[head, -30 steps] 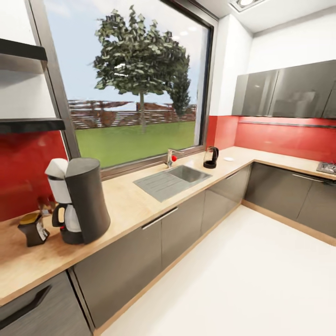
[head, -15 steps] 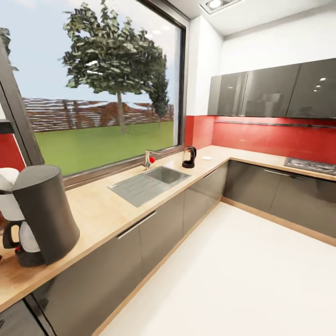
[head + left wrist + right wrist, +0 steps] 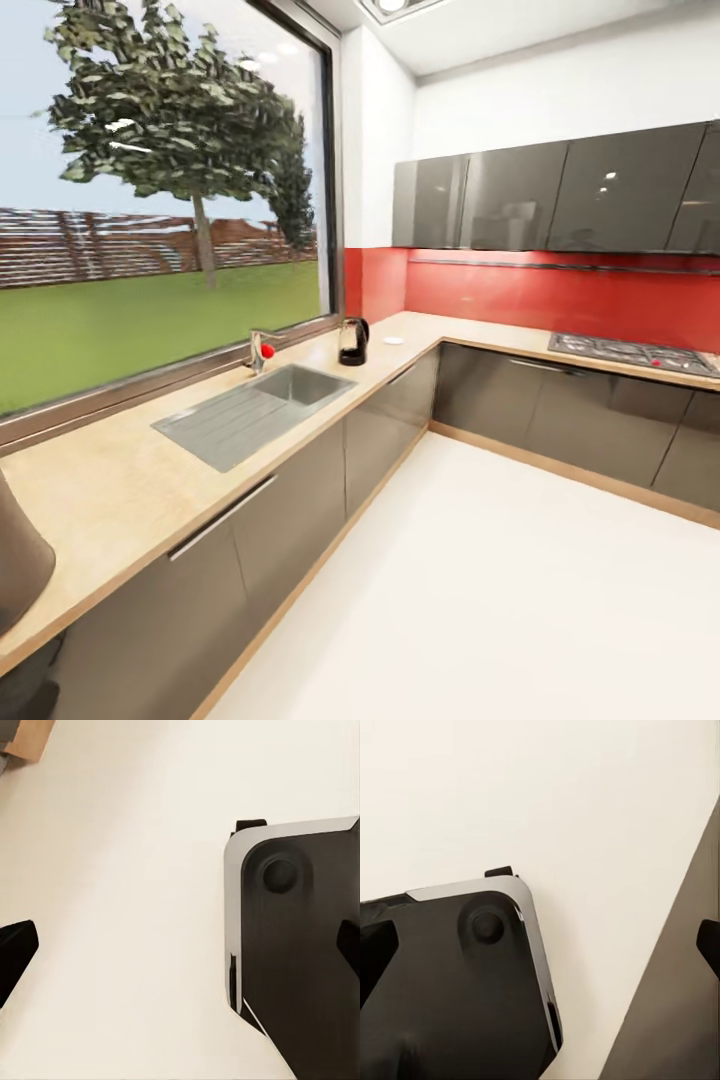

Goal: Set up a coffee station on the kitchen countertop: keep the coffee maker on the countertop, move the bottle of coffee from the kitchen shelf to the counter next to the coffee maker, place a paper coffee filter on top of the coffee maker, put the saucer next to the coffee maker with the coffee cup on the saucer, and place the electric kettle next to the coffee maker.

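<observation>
Daylight floods in through the big window [image 3: 150, 230], and a ceiling lamp [image 3: 392, 6] glows overhead. The glossy wall cupboards [image 3: 560, 200] carry small bright glints. Edges look soft and stretched; the pale floor [image 3: 500, 600] shows hardly any shadow.

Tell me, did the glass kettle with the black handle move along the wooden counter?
No. The glass kettle with the black handle stands just past the steel sink, as before. The camera turned, so the whole picture slid left.
</observation>
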